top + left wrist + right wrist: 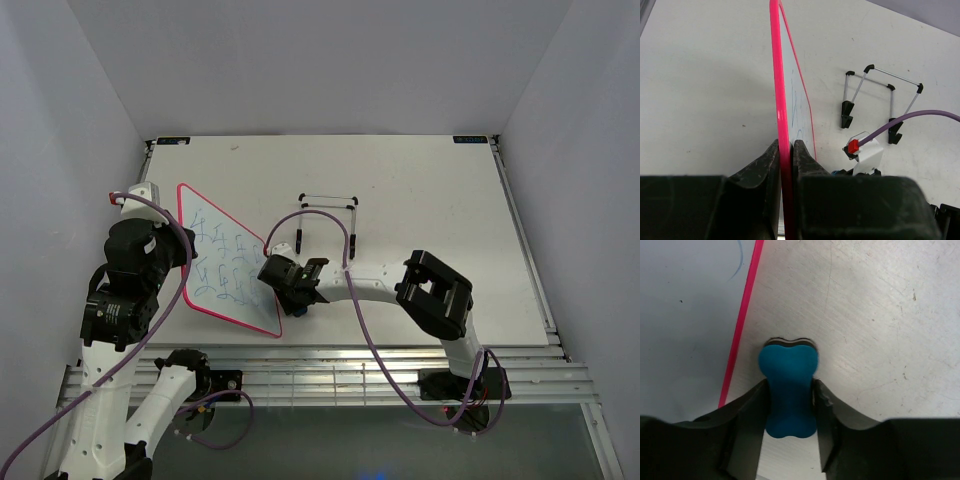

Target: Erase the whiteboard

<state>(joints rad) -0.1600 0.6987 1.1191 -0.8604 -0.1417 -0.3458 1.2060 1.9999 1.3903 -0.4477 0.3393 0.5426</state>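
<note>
The whiteboard (225,262), white with a pink frame and blue-green scribbles, is held tilted on edge at the left of the table. My left gripper (172,250) is shut on its left frame edge; in the left wrist view the pink frame (781,100) runs between my closed fingers (765,170). My right gripper (283,285) is closing on the blue bone-shaped eraser (788,390), just off the board's right pink edge (742,320). The eraser's head sits over bare table, beside the board.
A thin black wire stand (335,215) lies on the table behind the right gripper, also in the left wrist view (880,100). A purple cable (350,290) loops over the right arm. The white table (450,220) extends right and back.
</note>
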